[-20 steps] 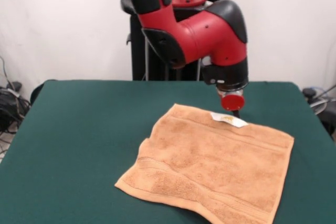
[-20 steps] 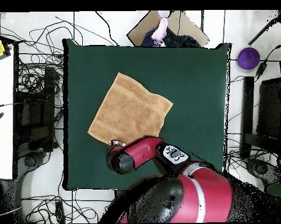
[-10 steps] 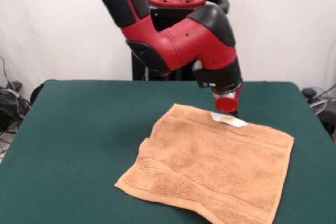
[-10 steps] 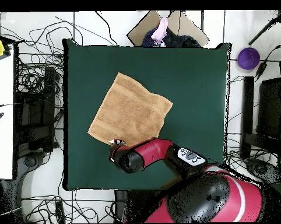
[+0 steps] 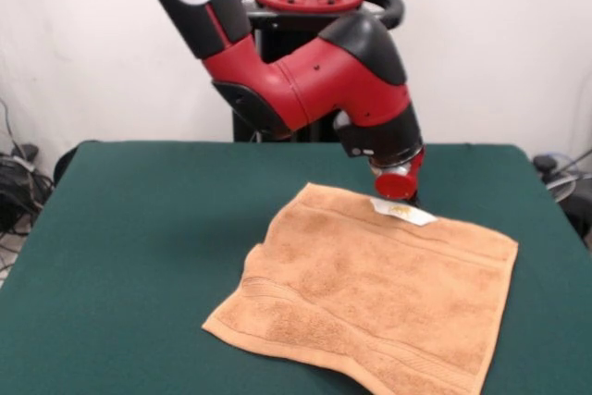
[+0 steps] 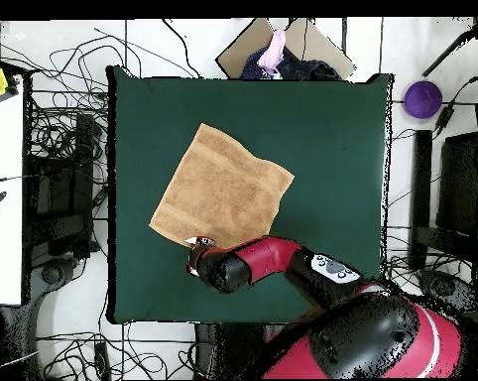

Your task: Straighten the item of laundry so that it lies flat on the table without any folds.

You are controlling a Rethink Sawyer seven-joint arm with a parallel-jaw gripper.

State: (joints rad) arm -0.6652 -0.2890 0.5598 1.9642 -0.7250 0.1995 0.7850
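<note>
The item of laundry (image 5: 370,293), a peach-orange terry towel, lies spread on the dark green table (image 5: 139,228), right of centre in the front view. Its left edge has a small step-like kink, and border bands run near two edges. A small white tag (image 5: 404,212) sits at its far edge. My gripper (image 5: 407,195) hangs just behind that tag under the arm's red round cap, and its state is hidden. In the overhead view the towel (image 6: 221,189) lies left of centre on the table (image 6: 332,149), with the gripper (image 6: 197,256) at its lower edge by the tag (image 6: 198,241).
Green cloth lies bare to the left of the towel in the front view. Overhead, cables cover the floor on both sides. A cardboard box (image 6: 283,50) lies past the table's top edge, a purple round thing (image 6: 422,98) at the right, and a white surface (image 6: 5,179) at the left.
The arm's upper links have swung sideways. The gripper has not moved in the front view, staying close to the tag. The towel has not moved.
</note>
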